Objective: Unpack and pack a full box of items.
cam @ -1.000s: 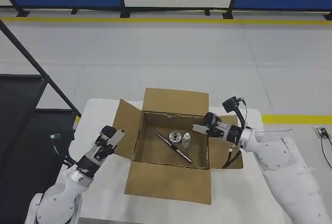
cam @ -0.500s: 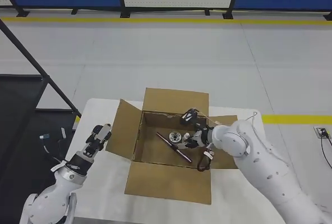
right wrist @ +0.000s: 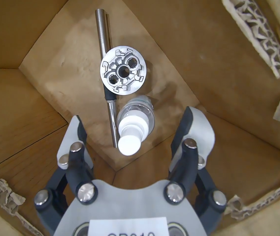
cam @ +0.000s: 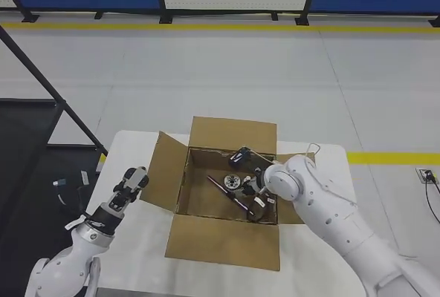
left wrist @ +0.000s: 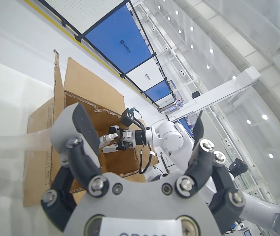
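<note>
Lowered into the box (cam: 221,241), the right gripper (right wrist: 134,117) is held spread at a slant beside the upright spray bottle (right wrist: 133,126).

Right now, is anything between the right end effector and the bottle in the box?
Nothing visible. The open right end effector comes at the upright bottle aslant from the side; the rod and metal disc sit beside it, not above.

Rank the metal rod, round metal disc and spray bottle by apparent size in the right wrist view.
1. metal rod, longest.
2. round metal disc and spray bottle: alike; the bottle is nearer the camera, so unranked.
</note>
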You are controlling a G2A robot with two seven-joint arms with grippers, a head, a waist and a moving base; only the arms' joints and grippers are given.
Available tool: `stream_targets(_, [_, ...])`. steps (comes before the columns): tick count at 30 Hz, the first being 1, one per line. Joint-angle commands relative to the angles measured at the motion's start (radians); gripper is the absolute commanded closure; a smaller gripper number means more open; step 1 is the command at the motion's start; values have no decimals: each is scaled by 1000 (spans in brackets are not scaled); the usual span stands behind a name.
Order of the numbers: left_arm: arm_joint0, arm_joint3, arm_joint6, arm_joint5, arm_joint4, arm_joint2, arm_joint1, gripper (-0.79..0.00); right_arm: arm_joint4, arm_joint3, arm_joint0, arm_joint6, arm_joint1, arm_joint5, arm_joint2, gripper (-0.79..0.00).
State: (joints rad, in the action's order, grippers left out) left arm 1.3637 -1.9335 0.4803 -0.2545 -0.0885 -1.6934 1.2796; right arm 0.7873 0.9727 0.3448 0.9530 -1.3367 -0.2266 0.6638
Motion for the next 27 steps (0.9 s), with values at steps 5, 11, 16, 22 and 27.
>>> stream_targets(5, [5,-5,-5,-4,-3,3,-5,-785,-7,-57,-17,-18,-20,-4,-10,0])
stream_targets(11, [6,-5,-5,-1,-13,12,-9,-785,5,-32,-11,-45,-17,-2,15,0])
stream_targets(16, [-8,8,9,-7,-50,37,-13,-785,32,88,32,-27,20,-20,89,0])
stream_targets(22, [-31,23,20,-5,-66,76,-17,-785,122,352,138,45,82,51,232,0])
stream_targets(27, [-45,31,26,-4,-72,99,-19,-785,196,606,277,81,136,145,423,0])
